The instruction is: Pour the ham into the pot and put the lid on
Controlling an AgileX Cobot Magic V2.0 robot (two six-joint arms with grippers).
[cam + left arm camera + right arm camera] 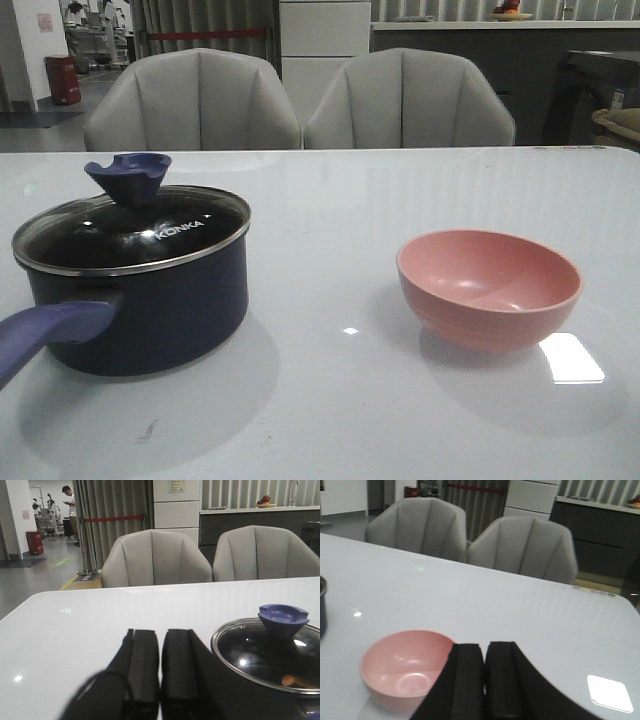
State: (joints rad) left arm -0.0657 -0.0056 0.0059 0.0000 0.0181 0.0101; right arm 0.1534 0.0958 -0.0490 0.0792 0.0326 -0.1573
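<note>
While lid (130, 232) covers pot (140, 305), both grippers seemingly closed, apart.

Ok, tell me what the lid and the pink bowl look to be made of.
Lid: dark tinted glass, seemingly, glossy with bright highlights, inside a shiny steel-looking rim; its blue knob looks matte, maybe silicone or plastic. Bowl: smooth, satin pink, probably plastic or melamine, though glazed ceramic is possible.
</note>
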